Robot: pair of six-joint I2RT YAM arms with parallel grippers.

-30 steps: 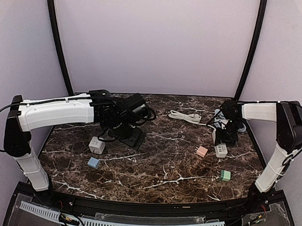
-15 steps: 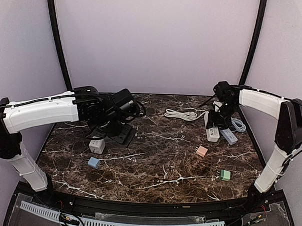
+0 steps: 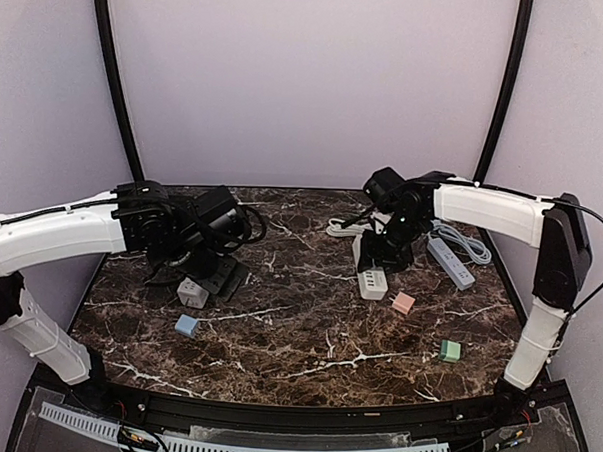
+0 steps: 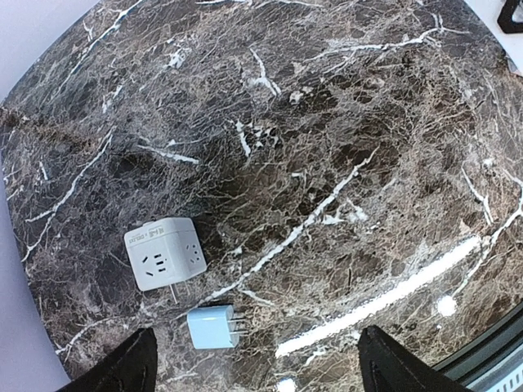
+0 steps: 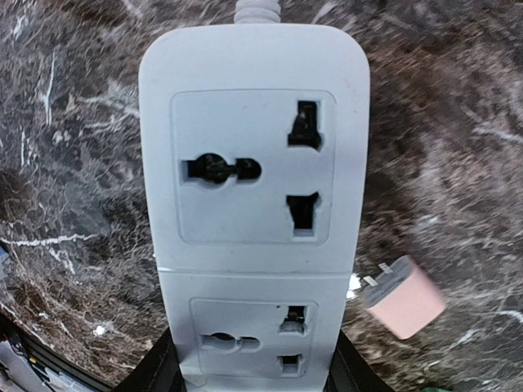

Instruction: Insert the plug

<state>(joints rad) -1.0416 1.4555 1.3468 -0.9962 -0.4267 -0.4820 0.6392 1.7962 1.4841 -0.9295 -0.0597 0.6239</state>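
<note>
Right gripper (image 5: 253,371) clamps the middle of the white plastic power strip (image 5: 253,163). Left gripper (image 4: 261,366) wide open, empty, above the small light-blue plug (image 4: 212,327) lying on the dark marble table (image 4: 343,122), just beside the white cube socket (image 4: 165,253).

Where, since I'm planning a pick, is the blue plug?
Top view, left side: the blue plug lies just in front of the white cube socket.

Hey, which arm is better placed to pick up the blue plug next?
Left. The left gripper hangs open and empty near the blue plug, beside the white cube adapter. The right gripper is clamped on the power strip, farther away.
</note>
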